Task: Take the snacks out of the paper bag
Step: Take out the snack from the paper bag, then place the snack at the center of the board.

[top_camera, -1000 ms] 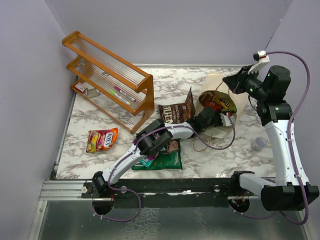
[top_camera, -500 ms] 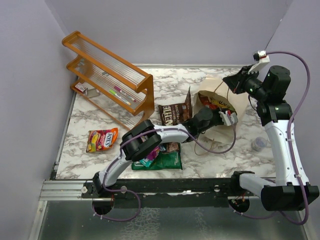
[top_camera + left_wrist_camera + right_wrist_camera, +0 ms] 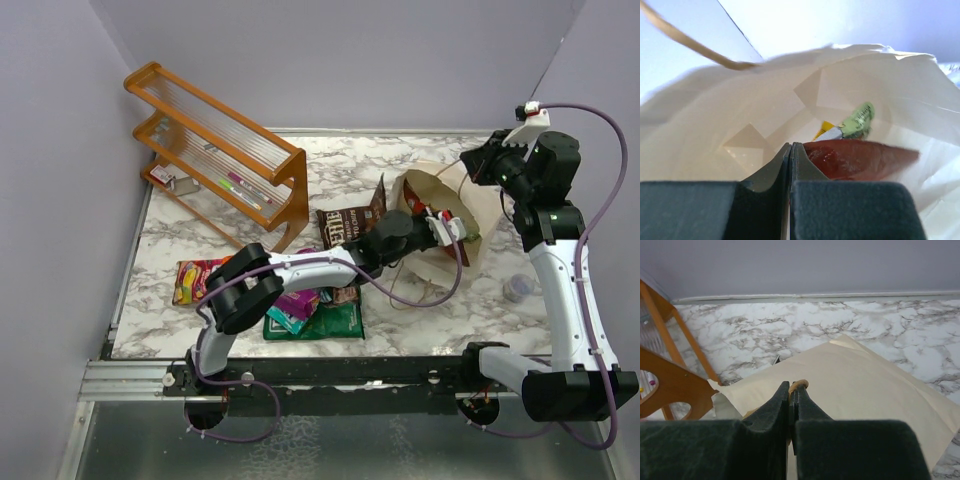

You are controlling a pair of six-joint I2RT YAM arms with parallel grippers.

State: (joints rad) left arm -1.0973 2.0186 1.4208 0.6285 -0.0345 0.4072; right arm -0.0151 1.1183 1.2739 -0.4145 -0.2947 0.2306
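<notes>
The left gripper [image 3: 791,146] is now drawing back up out of the paper bag [image 3: 700,125], its fingers pressed together with the edge of a red packet between them. The red packet [image 3: 855,160] is sticking out just right of the tips, and a green packet [image 3: 860,117] is sitting beyond them. The right gripper [image 3: 791,387] is pinching the string handle [image 3: 799,385] and is holding the mouth about as high as before, so the remaining snacks are staying within reach.

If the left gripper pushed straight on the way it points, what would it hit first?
Probably the dark red packet lying just ahead inside the paper bag; if that is missed, the bag's folded bottom. Depth is unclear.
</notes>
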